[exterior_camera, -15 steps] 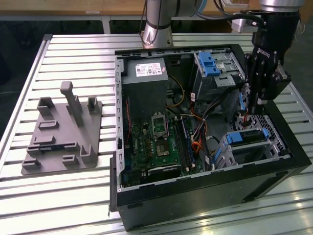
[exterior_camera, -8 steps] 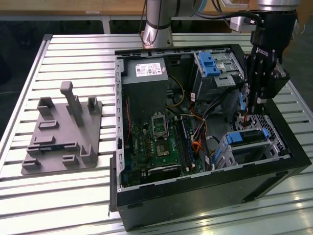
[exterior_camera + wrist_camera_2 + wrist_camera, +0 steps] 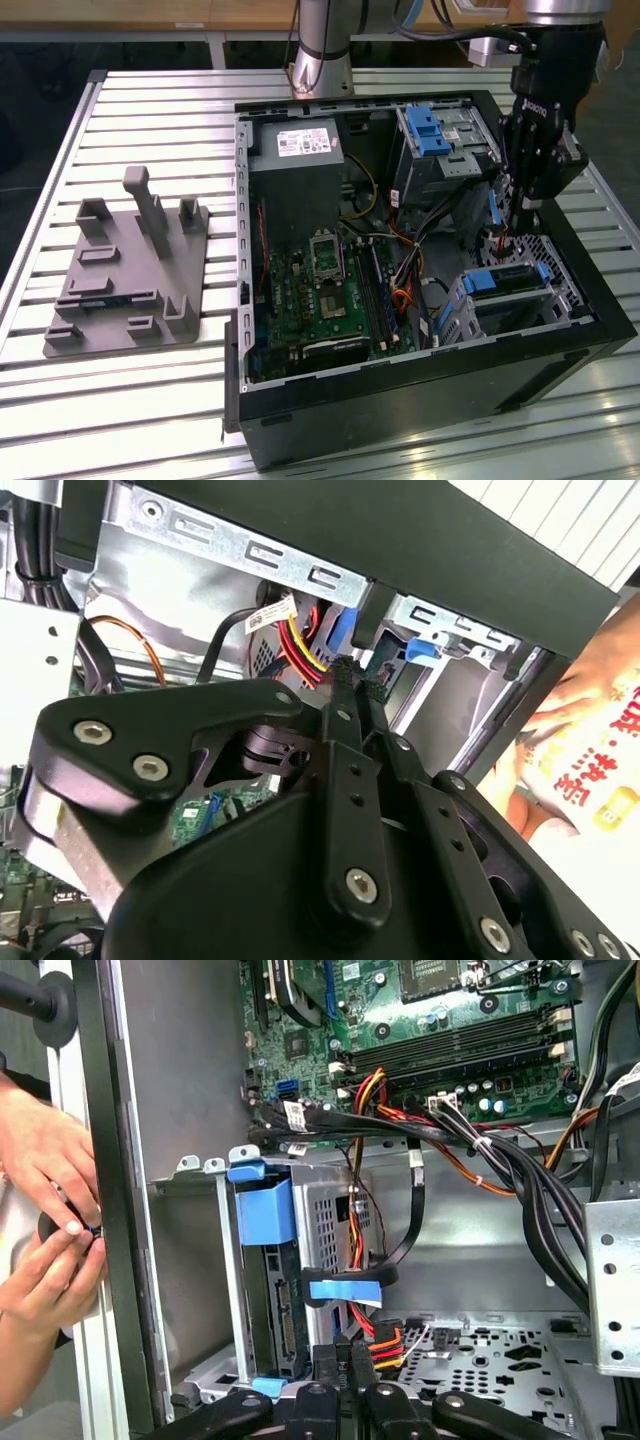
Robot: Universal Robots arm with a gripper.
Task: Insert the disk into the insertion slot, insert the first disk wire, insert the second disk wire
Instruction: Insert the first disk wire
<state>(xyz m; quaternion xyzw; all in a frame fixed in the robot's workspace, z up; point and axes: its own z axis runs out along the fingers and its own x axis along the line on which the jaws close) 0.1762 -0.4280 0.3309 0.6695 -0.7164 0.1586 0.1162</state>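
While the hand (image 3: 518,222) hangs inside the computer case (image 3: 400,385) by its edge in the exterior view, the disk (image 3: 505,280) sits in the insertion slot (image 3: 500,318) just below. Second wrist view: fingers (image 3: 343,720) slightly apart against red-yellow wires (image 3: 300,650). First wrist view: disk (image 3: 262,1215) just beyond them.

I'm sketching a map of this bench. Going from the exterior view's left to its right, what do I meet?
In order: grey fixture plate → power supply → blue-tabbed cage → tool.

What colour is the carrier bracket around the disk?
Bright blue. The carrier bracket frames the disk and shows best in the exterior view.
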